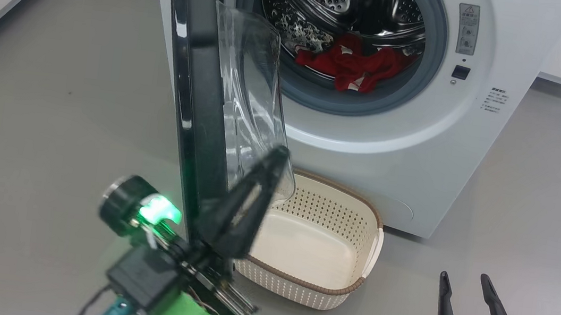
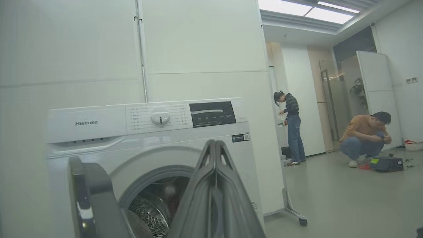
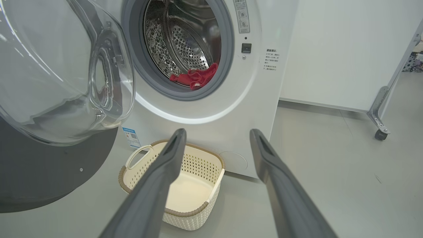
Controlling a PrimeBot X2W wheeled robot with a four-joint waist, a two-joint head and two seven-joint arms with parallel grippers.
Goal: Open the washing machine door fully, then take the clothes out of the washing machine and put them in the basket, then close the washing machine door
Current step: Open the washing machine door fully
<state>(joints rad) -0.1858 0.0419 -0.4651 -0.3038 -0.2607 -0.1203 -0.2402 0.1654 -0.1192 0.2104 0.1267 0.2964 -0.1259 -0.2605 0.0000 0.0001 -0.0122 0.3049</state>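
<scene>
Left end effector [image 1: 276, 156] is sitting pressed together by the door [image 1: 198, 88], right end effector [image 1: 463, 280] hanging spread, clothes [image 1: 355, 68] are looking floppy-light, grabbable by any fold.

a lab-like office test space: the washing machine [image 2: 148, 138] stands alone on a bare grey floor [image 1: 52, 97] before white partition panels [image 2: 198, 49] on castor feet [image 3: 380, 134]. ceiling light panels [image 2: 307, 10] glow far right, where a person [image 2: 363, 138] crouches over gear [image 2: 386, 163].
</scene>
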